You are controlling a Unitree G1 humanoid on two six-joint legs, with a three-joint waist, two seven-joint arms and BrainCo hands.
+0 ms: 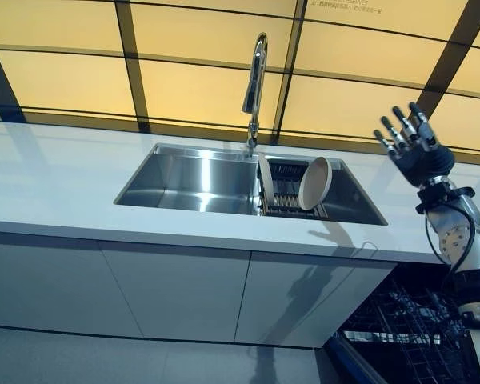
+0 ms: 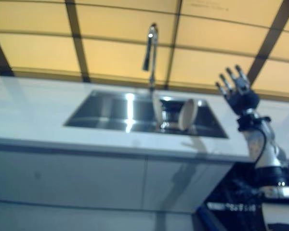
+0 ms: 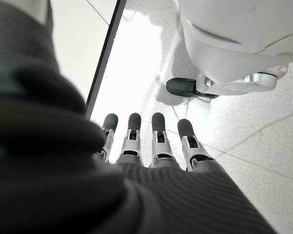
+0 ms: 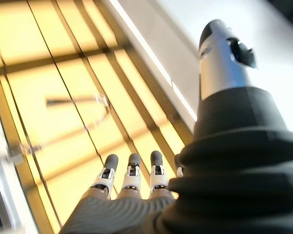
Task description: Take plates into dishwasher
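Note:
A cream plate (image 1: pixel 314 183) stands on edge in a dark rack (image 1: pixel 290 197) in the right half of the steel sink (image 1: pixel 176 178). A second white plate (image 1: pixel 266 180) stands upright at the rack's left end. My right hand (image 1: pixel 414 147) is raised above the counter to the right of the sink, fingers straight and spread, holding nothing; its wrist view shows the fingers (image 4: pixel 131 176) against the yellow wall. My left hand (image 3: pixel 151 141) hangs down over the floor with straight fingers, seen only in its wrist view. The dishwasher's dark wire rack (image 1: pixel 408 324) is pulled out at lower right.
A tall chrome tap (image 1: pixel 255 84) stands behind the sink. The white counter (image 1: pixel 56 180) stretches left, with grey cabinet doors (image 1: pixel 176 292) below. Yellow panels with dark frames (image 1: pixel 200 80) back the counter.

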